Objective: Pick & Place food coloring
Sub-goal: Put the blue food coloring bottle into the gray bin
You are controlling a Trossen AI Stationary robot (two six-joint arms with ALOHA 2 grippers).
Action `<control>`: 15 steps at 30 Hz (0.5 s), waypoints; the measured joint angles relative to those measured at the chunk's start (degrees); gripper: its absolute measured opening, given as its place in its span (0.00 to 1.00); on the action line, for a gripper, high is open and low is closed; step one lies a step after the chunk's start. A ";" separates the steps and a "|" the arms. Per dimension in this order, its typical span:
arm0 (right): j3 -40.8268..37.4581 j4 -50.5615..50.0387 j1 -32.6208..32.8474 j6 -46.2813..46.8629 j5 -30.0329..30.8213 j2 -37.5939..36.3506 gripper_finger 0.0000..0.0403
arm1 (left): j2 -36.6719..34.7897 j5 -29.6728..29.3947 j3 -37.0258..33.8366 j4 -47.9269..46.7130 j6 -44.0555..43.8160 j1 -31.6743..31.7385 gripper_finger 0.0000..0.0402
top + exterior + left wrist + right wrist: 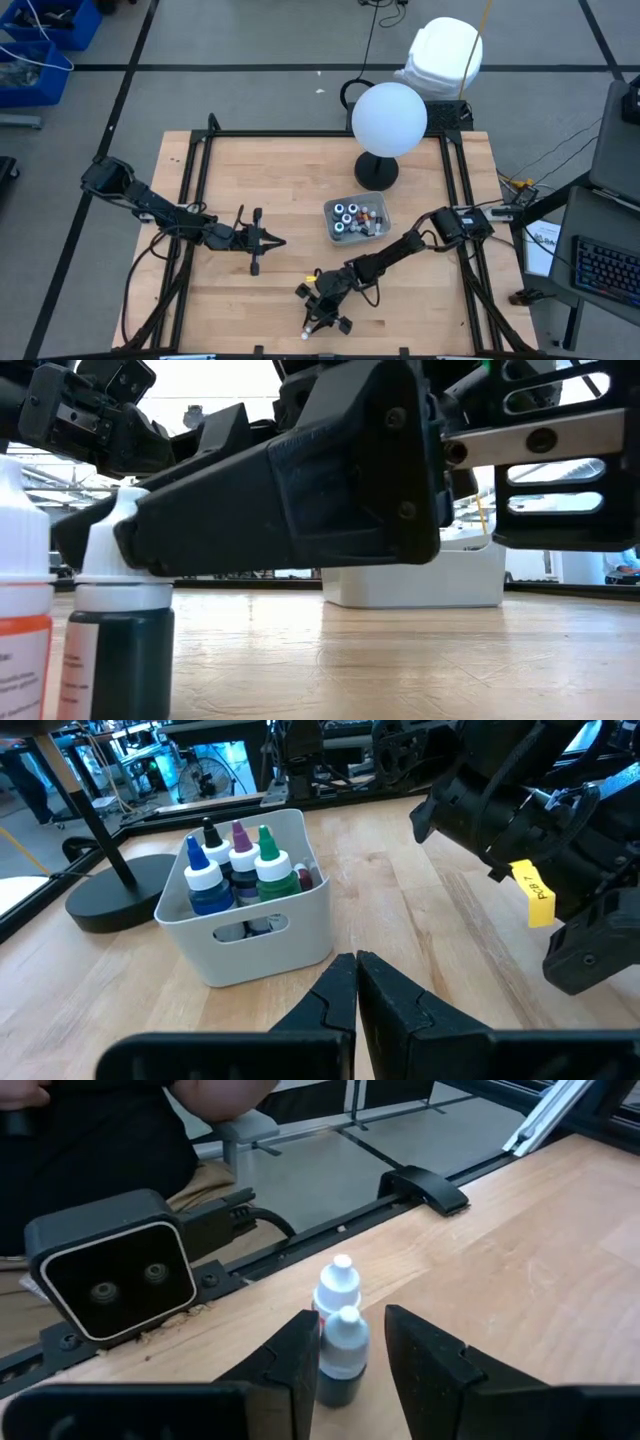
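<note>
1. Two little food coloring bottles stand upright on the wooden surface (260,290) near its front edge: a dark-bodied bottle (342,1370) with a white dropper cap, and touching it from behind a second bottle (335,1290) showing red at its side. In the low view the dark one (118,640) stands beside one with an orange-banded label (22,610).
2. The right gripper (352,1355) sits low at these two, its fingers (425,1355) apart with the dark bottle between them; the left finger seems to touch it, the other stands just clear.
3. More bottles (235,870) with blue, purple, green and black tips stand upright, packed together, in a pale tray (310,920) near the surface's middle, beside a black lamp base (115,895).
4. The left gripper (356,990) hovers left of the tray, well apart from it, fingers together and holding nothing.
</note>
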 joint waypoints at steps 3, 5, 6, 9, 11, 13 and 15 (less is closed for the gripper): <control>0.00 0.00 0.01 0.07 0.00 0.00 0.27 | 0.00 -0.02 0.00 0.00 0.00 0.00 0.05; 0.00 -0.03 0.03 0.07 -0.03 0.00 0.25 | 0.00 -0.02 0.00 0.00 -0.01 0.00 0.05; 0.00 -0.04 0.07 0.07 -0.10 0.00 0.24 | 0.00 -0.02 0.00 0.00 -0.05 0.00 0.05; 0.00 -0.03 0.19 0.07 -0.15 0.00 0.20 | 0.00 -0.01 0.00 0.00 -0.07 0.00 0.05; 0.00 -0.04 0.33 0.00 -0.15 0.00 0.17 | 0.00 -0.02 0.00 0.00 -0.09 0.00 0.05; 0.00 -0.07 0.37 -0.15 -0.17 0.00 0.14 | 0.00 -0.02 0.00 0.00 -0.09 -0.01 0.05; 0.00 -0.28 0.37 -0.22 -0.20 0.00 0.12 | 0.00 -0.01 0.00 0.00 -0.11 0.00 0.05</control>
